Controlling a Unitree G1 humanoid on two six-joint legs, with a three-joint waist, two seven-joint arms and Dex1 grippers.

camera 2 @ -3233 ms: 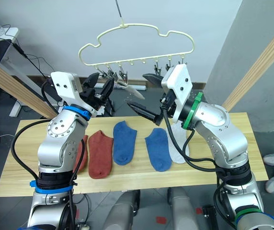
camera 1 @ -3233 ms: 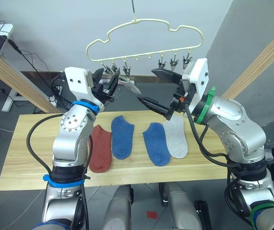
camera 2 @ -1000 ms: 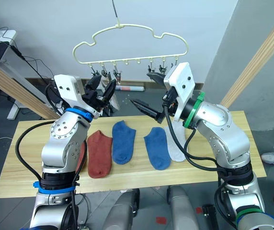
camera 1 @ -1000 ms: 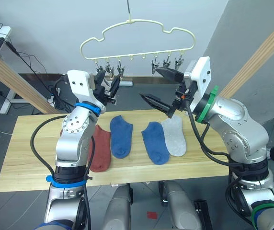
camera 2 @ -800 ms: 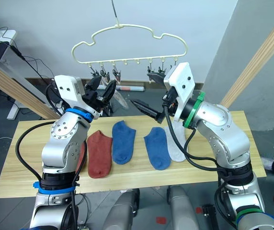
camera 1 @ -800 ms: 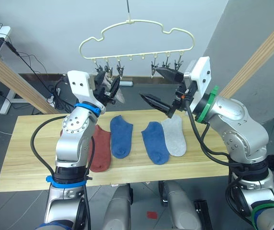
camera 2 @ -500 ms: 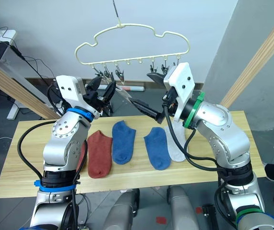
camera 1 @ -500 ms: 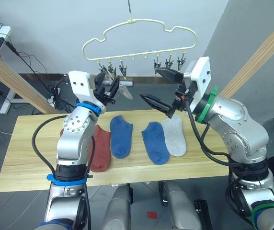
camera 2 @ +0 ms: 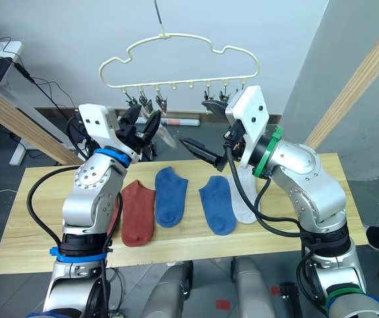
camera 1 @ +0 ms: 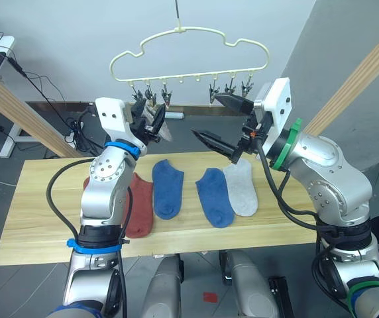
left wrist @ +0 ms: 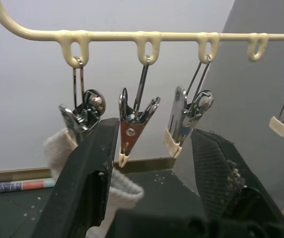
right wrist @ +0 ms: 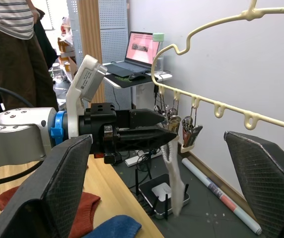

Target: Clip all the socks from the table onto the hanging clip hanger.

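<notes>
Left eye view: five socks (camera 1: 169,189) lie in a row on the table (camera 1: 37,212), above which the left gripper (camera 1: 151,120) and right gripper (camera 1: 223,121), both spread open, flank a grey sock (right wrist: 174,171) hanging clipped on the clip hanger (camera 1: 189,56).

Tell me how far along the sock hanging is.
One light grey sock hangs from an end clip of the clip hanger. Nothing is in hand: the left gripper is open at that clip, the right gripper open nearby. Five socks lie on the table: two red, two blue, one grey.
</notes>
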